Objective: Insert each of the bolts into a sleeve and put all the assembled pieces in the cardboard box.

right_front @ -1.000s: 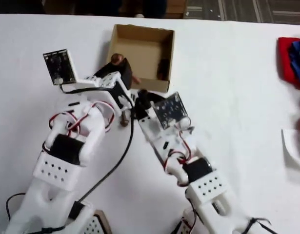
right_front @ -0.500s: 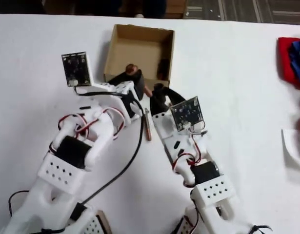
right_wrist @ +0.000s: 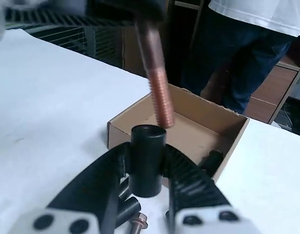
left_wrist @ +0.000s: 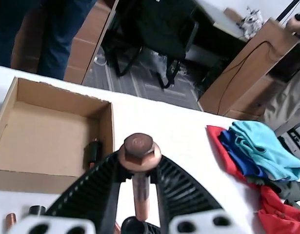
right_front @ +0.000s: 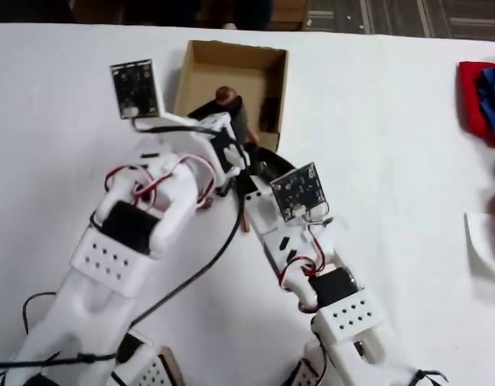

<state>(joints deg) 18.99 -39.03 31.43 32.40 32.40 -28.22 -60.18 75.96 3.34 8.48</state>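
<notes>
My left gripper is shut on a copper bolt, held upright just under its hex head. My right gripper is shut on a black sleeve, also upright. The bolt's threaded tip hangs at the sleeve's mouth, slightly tilted. In the high view both grippers, left and right, meet just in front of the cardboard box. A dark assembled piece lies inside the box by its right wall.
A loose bolt lies on the white table between the arms, and another sleeve and bolt lie under my right gripper. Red and blue cloths sit at the right edge.
My left gripper has carried the bolt right and toward the box, bringing it over the sleeve. My right gripper swung right, then back left to meet it.
</notes>
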